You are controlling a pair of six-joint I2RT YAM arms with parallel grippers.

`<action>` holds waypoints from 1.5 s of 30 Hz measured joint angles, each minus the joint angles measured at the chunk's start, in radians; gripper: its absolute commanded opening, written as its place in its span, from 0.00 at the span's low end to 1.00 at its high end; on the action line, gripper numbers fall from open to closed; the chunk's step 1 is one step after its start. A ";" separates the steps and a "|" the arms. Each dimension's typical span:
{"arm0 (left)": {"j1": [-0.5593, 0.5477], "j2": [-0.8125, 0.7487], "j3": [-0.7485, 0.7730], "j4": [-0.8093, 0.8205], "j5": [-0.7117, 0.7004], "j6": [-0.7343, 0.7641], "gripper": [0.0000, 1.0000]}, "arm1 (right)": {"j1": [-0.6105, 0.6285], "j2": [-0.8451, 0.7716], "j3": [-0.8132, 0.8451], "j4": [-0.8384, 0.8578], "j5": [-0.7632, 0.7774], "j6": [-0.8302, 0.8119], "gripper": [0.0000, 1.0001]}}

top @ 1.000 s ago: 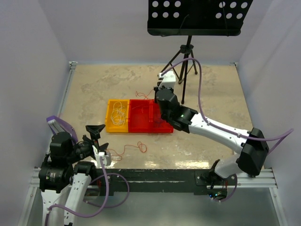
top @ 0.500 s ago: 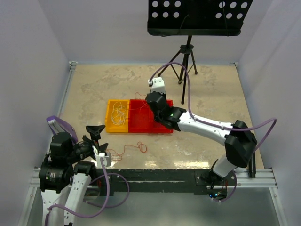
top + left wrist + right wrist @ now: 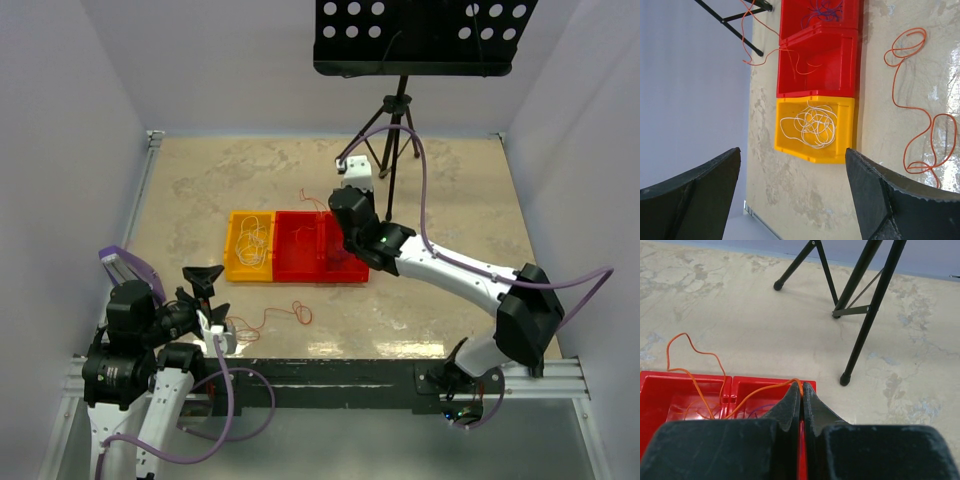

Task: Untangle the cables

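Note:
My right gripper [image 3: 338, 202] [image 3: 801, 388] is shut on a thin orange cable [image 3: 760, 390]. It holds that cable above the far rim of the right red bin [image 3: 807, 385], and the cable trails left over the middle red bin [image 3: 300, 272] with a loop past its far edge [image 3: 310, 198]. A white cable [image 3: 812, 125] lies coiled in the yellow bin [image 3: 232, 258]. A purple cable [image 3: 822, 9] sits in the right red bin. A second orange cable [image 3: 272, 318] [image 3: 910, 100] lies loose on the table. My left gripper [image 3: 204, 272] [image 3: 792, 151] hangs open and empty at the near left.
A black music stand's tripod [image 3: 395, 150] [image 3: 875, 305] stands just beyond the bins, close to my right wrist. White walls close in the table on three sides. A metal rail [image 3: 330, 370] runs along the near edge.
My right arm swung left over the bins, then back right and farther away, keeping the orange cable pinched. The left arm has not moved.

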 measured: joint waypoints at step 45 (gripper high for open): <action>0.000 0.000 0.000 -0.008 -0.003 0.002 0.88 | 0.108 0.558 0.202 0.026 -0.212 0.054 0.00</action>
